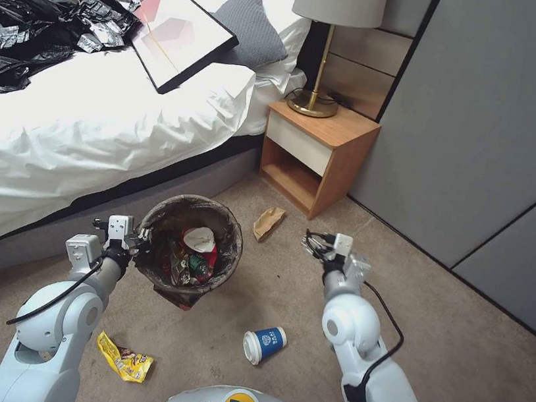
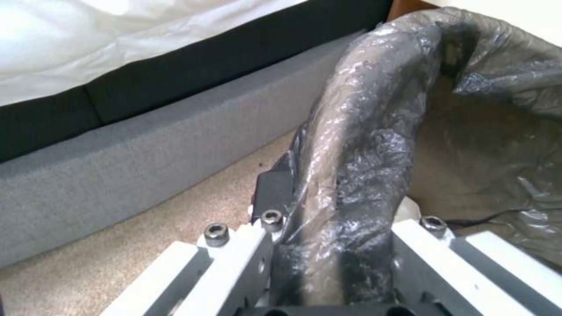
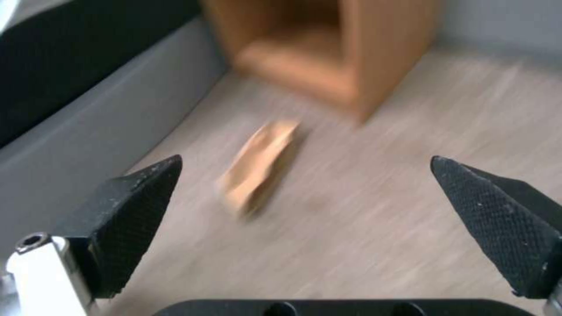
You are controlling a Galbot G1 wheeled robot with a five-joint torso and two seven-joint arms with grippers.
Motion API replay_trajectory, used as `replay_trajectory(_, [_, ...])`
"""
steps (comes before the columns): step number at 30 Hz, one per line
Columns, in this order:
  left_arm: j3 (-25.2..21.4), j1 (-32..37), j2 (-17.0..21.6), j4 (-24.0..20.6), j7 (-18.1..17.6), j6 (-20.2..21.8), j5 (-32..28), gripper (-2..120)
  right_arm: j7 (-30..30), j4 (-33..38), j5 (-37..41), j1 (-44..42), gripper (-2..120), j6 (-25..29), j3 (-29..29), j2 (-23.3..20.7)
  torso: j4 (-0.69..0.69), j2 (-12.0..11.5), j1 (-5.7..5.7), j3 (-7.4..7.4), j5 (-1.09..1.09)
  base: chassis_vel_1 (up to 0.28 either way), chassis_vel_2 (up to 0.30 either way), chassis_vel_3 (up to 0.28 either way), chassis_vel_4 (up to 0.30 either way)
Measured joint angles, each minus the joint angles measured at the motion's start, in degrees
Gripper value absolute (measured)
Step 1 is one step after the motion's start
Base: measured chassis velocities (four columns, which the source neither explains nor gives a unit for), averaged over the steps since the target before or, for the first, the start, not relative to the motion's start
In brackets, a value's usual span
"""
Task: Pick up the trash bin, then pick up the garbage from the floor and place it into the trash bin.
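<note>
1. Your carpeted floor [image 1: 458, 361] is hemmed in by the bed [image 1: 92, 130] on the left and the nightstand [image 1: 314, 154] ahead.
2. Your left gripper [image 1: 136, 242] is clenched on the rim of the trash bin [image 1: 189, 250], held above the carpet.
3. Your right gripper [image 3: 304, 206] hangs released over open carpet; brown paper [image 3: 261, 164] lies ahead of it.
4. A blue-white cup [image 1: 264, 345] and a yellow wrapper [image 1: 123, 358] lie near your base.

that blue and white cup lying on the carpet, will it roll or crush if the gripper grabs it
The cup lies on its side with its lid on, so a nudge would probably roll it in a curve. It looks like thin paper, so likely light and apt to dent under a firm squeeze. The right gripper is open, above the carpet.
</note>
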Motion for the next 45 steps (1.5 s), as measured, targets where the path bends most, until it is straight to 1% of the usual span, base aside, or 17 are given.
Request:
replay_trajectory(1, [-0.05,0.08,0.01,-0.08,0.02,0.16,0.0,5,3.32,-0.25,7.73,2.18,100,-3.17,-0.95,-0.21,0.01,0.0,0.0,0.0,0.0,0.0,0.0,0.0,0.0])
replay_trajectory(2, [-0.09,0.11,0.01,-0.12,0.03,0.26,0.01,5,6.29,-0.51,13.68,3.72,100,-5.14,-1.64,-0.24,0.01,0.0,0.0,0.01,0.01,0.0,0.0,0.0,0.0])
replay_trajectory(3, [-0.09,0.11,0.01,-0.12,0.03,0.26,0.01,5,6.29,-0.51,13.68,3.72,100,-5.14,-1.64,-0.24,0.01,0.0,0.0,0.01,0.01,0.0,0.0,0.0,0.0])
replay_trajectory(4, [-0.13,0.13,0.0,-0.17,0.05,0.49,0.08,5,11.66,-1.18,23.36,6.22,100,-8.09,-2.71,-0.25,0.01,0.0,0.0,0.0,0.0,0.0,0.0,0.0,0.0])
replay_trajectory(5, [-0.17,0.13,0.0,-0.19,0.05,0.72,0.1,5,15.5,-2.15,30.05,7.89,100,-10.04,-3.54,-0.17,0.01,0.0,0.0,0.0,0.0,0.0,0.0,0.0,0.0])
replay_trajectory(6, [-0.17,0.13,0.0,-0.19,0.05,0.72,0.1,5,15.5,-2.15,30.05,7.89,100,-10.04,-3.54,-0.17,0.01,0.0,0.0,0.0,0.0,0.0,0.0,0.0,0.0])
replay_trajectory(7, [-0.2,0.11,-0.01,-0.19,0.07,0.83,0.19,5,19.02,-3.63,36.32,9.4,100,-11.67,-4.35,0.06,0.01,0.0,0.0,0.0,0.0,0.0,0.0,0.0,0.0])
replay_trajectory(9, [-0.21,0.07,-0.05,-0.14,0.11,0.91,0.29,5,22.44,-6.11,42.33,10.88,100,-12.37,-5.17,0.56,0.0,0.0,0.0,0.01,0.0,0.0,0.0,0.0,0.0])
replay_trajectory(10, [-0.21,0.07,-0.05,-0.14,0.11,0.91,0.29,5,22.44,-6.11,42.33,10.88,100,-12.37,-5.17,0.56,0.0,0.0,0.0,0.01,0.0,0.0,0.0,0.0,0.0])
replay_trajectory(11, [-0.21,0.07,-0.12,-0.1,0.16,0.93,0.36,5,23.39,-7.64,44.07,11.28,100,-12.46,-5.42,1.09,-0.01,0.0,0.0,0.01,0.0,0.0,0.0,0.0,0.0])
replay_trajectory(14, [-0.21,0.08,-0.23,-0.03,0.43,0.94,0.6,5,23.92,-10.91,44.4,11.25,100,-12.42,-5.36,2.42,-0.01,0.0,0.0,0.01,0.0,0.0,0.0,0.0,0.0])
replay_trajectory(17, [-0.26,0.13,-0.14,0.11,0.84,0.94,0.8,5,23.35,-13.44,41.77,9.73,100,-11.76,-4.38,3.67,-0.01,0.0,0.0,0.0,0.0,0.0,0.0,0.0,0.0])
replay_trajectory(25, [-0.04,-0.06,-0.18,0.64,1.4,0.83,1.12,5,21.81,-15.73,35.74,5.67,100,-10.06,-1.71,4.5,-0.01,0.0,0.0,0.0,0.01,0.0,0.0,0.0,0.0])
replay_trajectory(35, [0.2,0.04,-0.29,0.95,1.81,0.5,1.25,5,21.93,-16.79,33.09,2.86,100,-8.72,-0.35,4.58,-0.01,0.0,0.0,0.0,0.0,0.0,0.0,0.0,0.0])
replay_trajectory(42, [0.17,0.03,-0.05,0.96,1.95,0.45,1.2,5,21.5,-19.9,31.34,0.43,100,-7.91,0.54,6.69,0.0,0.0,0.0,0.0,0.01,0.0,0.0,0.0,0.0])
replay_trajectory(45, [0.29,0.05,-0.07,1.06,2.01,0.4,1.21,5,20.62,-22.16,29.38,-1.42,100,-7.32,0.94,8.34,0.0,0.0,0.0,0.0,0.01,0.0,0.0,0.0,0.0])
